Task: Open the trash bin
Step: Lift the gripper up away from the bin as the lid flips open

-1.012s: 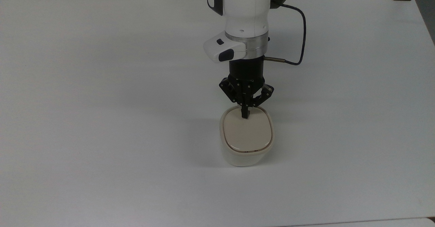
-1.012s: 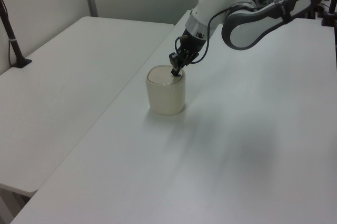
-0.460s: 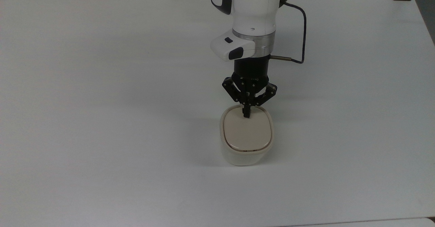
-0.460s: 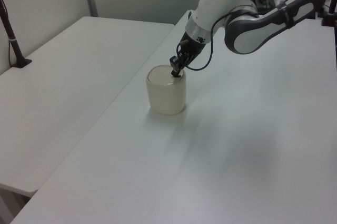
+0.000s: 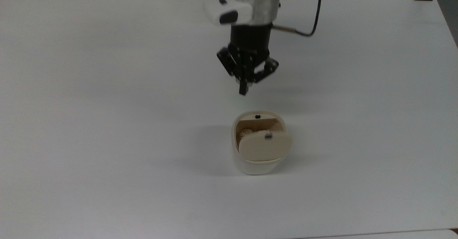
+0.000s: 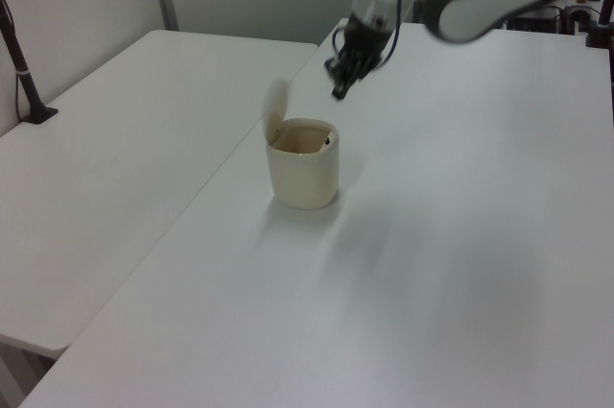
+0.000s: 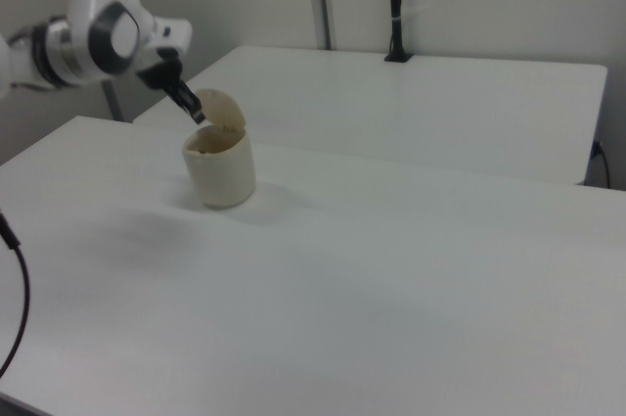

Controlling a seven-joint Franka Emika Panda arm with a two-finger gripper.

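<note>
The cream-white trash bin [image 5: 256, 164] [image 6: 304, 178] [image 7: 221, 176] stands on the white table with its beige lid [image 5: 264, 146] [image 6: 275, 106] [image 7: 221, 109] swung up on its hinge, so the inside shows. A small black button [image 5: 257, 116] sits on the rim at the side nearest the arm. Something pale and crumpled lies inside the bin. My gripper [image 5: 243, 90] [image 6: 338, 93] [image 7: 198, 116] hangs in the air above and behind the bin, clear of it, fingers shut with nothing between them.
The white table [image 5: 107, 124] stretches wide around the bin. A second white table [image 6: 115, 139] [image 7: 440, 103] stands beside it across a narrow gap. A black cable [image 5: 315, 13] trails from the arm's wrist. A black post [image 7: 394, 5] stands on the other table.
The gripper has lifted off the bin's rim and pulled up and back. The lid, flat before, has sprung open and stands upright.
</note>
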